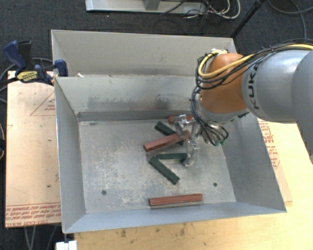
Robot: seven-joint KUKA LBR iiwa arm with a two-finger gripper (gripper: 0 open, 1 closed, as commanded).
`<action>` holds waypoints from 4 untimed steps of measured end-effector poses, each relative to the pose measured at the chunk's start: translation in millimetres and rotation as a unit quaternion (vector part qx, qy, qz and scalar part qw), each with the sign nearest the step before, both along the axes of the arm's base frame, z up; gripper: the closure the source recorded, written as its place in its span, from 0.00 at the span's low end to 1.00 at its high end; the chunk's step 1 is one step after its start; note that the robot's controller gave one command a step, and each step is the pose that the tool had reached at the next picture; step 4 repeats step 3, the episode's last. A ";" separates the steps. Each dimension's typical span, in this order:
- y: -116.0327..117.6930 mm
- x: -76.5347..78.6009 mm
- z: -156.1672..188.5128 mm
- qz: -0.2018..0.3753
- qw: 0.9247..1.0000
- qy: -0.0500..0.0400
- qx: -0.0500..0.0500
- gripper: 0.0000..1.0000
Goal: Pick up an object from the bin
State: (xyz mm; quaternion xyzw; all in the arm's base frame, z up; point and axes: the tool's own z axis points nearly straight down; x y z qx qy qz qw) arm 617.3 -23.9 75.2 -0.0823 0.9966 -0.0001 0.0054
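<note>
My gripper (189, 156) hangs low in the middle of the bin, right of centre. Its tip is at the right end of a dark green bar (171, 156) that lies flat. A second dark green bar (163, 170) runs diagonally just below and left of it, and the two meet in a V. A red-brown bar (161, 143) lies tilted just left of the gripper, its right end against the gripper's body. A short dark green block (164, 128) lies above that bar.
Another red-brown bar (176, 200) lies flat near the bin's front wall. A small red-brown piece (173, 119) sits near the back wall beside the gripper's upper part. The arm and its orange cover overhang the bin's right side. The bin's left half has bare floor.
</note>
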 end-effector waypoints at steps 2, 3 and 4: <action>23.9 17.8 117.4 0.148 0.989 0.000 -0.001 1.00; 16.6 25.4 273.5 0.276 0.961 -0.001 -0.003 1.00; 16.6 25.4 273.5 0.276 0.961 -0.001 -0.003 1.00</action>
